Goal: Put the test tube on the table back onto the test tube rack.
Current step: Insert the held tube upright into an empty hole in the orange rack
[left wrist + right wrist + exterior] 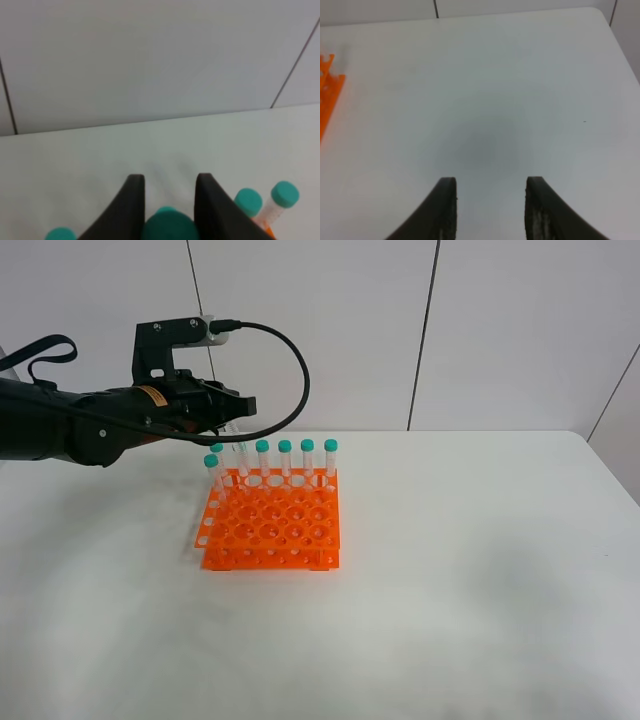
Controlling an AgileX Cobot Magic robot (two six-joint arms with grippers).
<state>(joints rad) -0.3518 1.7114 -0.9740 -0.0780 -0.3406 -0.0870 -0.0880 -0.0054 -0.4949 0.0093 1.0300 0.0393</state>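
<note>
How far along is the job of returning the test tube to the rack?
Done: the test tube is off the table. In hand: the left gripper pinches its teal cap above the back row of the test tube rack. Left: seat it in a free hole, then release.

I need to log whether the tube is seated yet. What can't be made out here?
- Left wrist: the frame edge cuts off the test tube below its cap, in the left hand; its hole is unseen.
- Exterior high: whether the tip has entered the test tube rack is too small to tell.
- Right wrist: the frame edge cuts off all but the rack's corner.
</note>
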